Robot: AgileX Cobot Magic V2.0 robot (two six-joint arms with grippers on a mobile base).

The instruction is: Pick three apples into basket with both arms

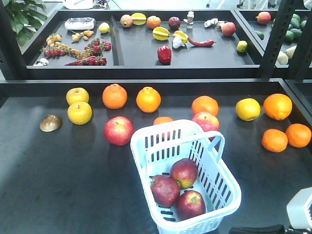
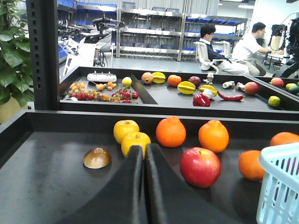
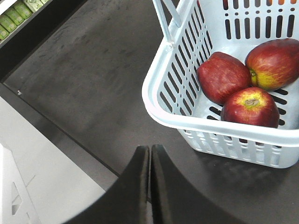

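Black matte surface (image 1: 58, 185) carries the pale blue basket (image 1: 214, 195) at 6 o'clock with three dark red apples (image 1: 184, 172) inside, so I'd keep left end effector (image 2: 144, 161) and right end effector (image 3: 150, 161), both closed and empty, clear.

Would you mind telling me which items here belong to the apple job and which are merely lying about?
Job:
three dark red apples, already in the basket

Lying about:
oranges
yellow apples
two brighter red apples
brown shell-like object
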